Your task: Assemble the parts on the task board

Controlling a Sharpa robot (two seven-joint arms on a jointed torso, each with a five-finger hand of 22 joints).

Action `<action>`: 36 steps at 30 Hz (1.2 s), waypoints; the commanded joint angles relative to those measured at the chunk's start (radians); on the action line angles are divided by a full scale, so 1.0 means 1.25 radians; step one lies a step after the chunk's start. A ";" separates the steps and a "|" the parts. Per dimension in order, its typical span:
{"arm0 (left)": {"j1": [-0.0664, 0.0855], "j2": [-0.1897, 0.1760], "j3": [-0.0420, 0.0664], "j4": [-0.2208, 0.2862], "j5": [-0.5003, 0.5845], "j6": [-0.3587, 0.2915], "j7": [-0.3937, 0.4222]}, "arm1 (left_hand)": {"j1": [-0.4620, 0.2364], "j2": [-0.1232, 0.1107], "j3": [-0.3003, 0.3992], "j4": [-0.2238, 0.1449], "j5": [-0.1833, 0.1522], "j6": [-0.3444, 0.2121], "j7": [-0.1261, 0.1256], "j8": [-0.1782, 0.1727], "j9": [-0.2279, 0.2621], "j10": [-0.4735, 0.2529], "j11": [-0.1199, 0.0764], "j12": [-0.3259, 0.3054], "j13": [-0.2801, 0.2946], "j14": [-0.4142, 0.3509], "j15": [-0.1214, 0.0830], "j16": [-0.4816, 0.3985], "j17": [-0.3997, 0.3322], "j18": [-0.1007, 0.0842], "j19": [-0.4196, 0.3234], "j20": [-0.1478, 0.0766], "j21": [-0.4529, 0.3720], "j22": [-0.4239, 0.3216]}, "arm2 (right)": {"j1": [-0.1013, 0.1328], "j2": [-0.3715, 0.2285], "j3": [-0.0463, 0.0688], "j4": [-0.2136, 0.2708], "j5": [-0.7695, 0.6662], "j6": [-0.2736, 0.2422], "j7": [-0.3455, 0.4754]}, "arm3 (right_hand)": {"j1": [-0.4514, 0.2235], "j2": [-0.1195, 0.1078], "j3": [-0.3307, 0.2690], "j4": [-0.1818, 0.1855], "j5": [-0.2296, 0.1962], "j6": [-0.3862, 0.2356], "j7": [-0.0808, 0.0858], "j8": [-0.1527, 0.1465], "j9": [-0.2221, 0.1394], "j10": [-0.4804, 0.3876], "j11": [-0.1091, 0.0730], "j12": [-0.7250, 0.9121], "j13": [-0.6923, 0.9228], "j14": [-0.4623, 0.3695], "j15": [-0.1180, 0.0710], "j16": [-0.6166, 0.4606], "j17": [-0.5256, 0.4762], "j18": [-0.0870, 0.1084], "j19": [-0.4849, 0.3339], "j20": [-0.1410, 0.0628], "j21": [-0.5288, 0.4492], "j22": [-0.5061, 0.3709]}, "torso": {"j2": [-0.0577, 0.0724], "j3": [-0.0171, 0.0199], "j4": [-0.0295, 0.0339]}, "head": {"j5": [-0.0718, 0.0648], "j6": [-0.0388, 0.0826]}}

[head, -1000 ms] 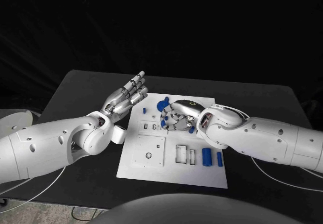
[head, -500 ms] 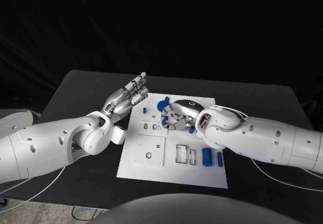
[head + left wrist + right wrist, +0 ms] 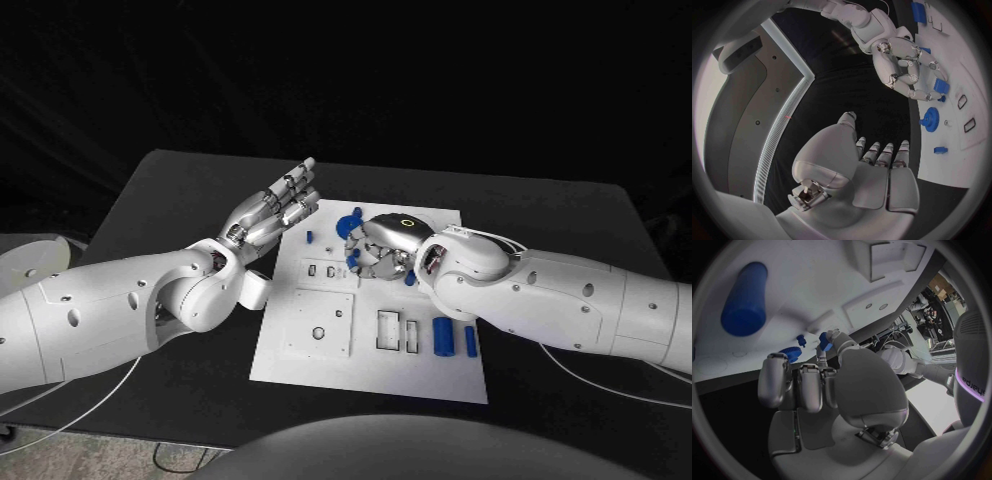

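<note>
The white task board [image 3: 329, 365] lies in the middle of the black table. My right hand [image 3: 384, 246] hovers curled over the board's far half, and its thumb and fingertips pinch a small blue part [image 3: 941, 86], also seen at the thumb tip as a blue part [image 3: 825, 340]. A blue gear [image 3: 351, 222] stands just beyond the hand, with a small blue piece [image 3: 307, 237] to its left. Two blue cylinders [image 3: 443, 335] lie side by side near the board's right edge. My left hand [image 3: 274, 211] is raised beside the board's far left corner, fingers straight and apart, holding nothing.
Rectangular slots [image 3: 389, 330] and a square plate with holes [image 3: 317, 325] mark the board's near half. Black table [image 3: 173, 200] surrounds the board on all sides. A white fixture [image 3: 29, 260] sits off the table's left edge.
My right hand and forearm have crept slightly left over the board's far half. The left hand has stayed put.
</note>
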 commanded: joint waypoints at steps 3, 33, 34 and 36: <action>-0.001 0.002 0.000 -0.001 0.000 0.019 0.001 | 0.009 0.001 0.006 -0.001 0.003 0.002 0.005 0.005 0.001 -0.001 0.006 -0.005 -0.001 0.001 0.005 -0.002 0.000 0.008 0.004 0.002 0.006 0.001 | -0.004 0.007 0.000 -0.010 -0.013 0.031 -0.020 | -0.002 -0.005 0.007 0.000 -0.016 -0.009 0.003 0.027 0.088 0.060 0.006 -0.005 0.182 0.049 0.005 -0.005 0.065 0.013 -0.002 0.005 -0.005 0.089 | 0.000 0.0005 0.0008 | 0.001 0.000; -0.003 0.004 0.000 -0.007 0.030 0.007 -0.007 | 0.020 0.007 0.019 -0.010 0.008 0.007 0.014 0.006 0.002 -0.001 0.008 -0.005 -0.001 0.002 0.009 -0.001 0.001 0.006 0.002 0.004 0.004 0.000 | -0.014 0.011 0.000 -0.018 -0.007 0.022 -0.015 | -0.049 -0.026 -0.016 0.002 -0.276 -0.167 0.022 -0.205 -0.054 0.044 0.016 -0.021 0.162 0.047 0.014 -0.008 0.053 0.014 0.003 0.014 -0.027 0.094 | 0.001 0.0010 -0.0007 | 0.003 0.000; -0.003 0.004 0.000 -0.007 0.030 0.005 -0.006 | 0.021 0.007 0.020 -0.011 0.008 0.007 0.015 0.006 0.002 -0.001 0.008 -0.005 -0.001 0.002 0.009 -0.001 0.000 0.006 0.001 0.005 0.004 0.000 | -0.014 0.010 0.000 -0.018 -0.008 0.017 -0.014 | -0.051 -0.027 -0.023 0.004 -0.285 -0.177 0.022 -0.215 -0.063 0.043 0.016 -0.022 0.161 0.047 0.014 -0.008 0.053 0.014 0.003 0.014 -0.029 0.095 | 0.001 0.0010 -0.0005 | 0.003 0.000; -0.003 0.004 0.000 -0.007 0.029 -0.002 -0.002 | 0.023 0.004 0.023 -0.016 0.009 0.009 0.018 0.006 0.002 -0.001 0.006 -0.005 -0.001 -0.001 0.000 -0.003 -0.001 0.006 0.000 0.004 0.003 -0.001 | -0.014 0.006 0.000 -0.015 -0.010 -0.001 -0.010 | -0.053 -0.029 -0.033 0.010 -0.297 -0.198 0.022 -0.230 -0.077 0.039 0.016 -0.026 0.156 0.047 0.014 -0.008 0.052 0.014 0.004 0.014 -0.030 0.095 | 0.001 0.0010 0.0001 | 0.003 0.000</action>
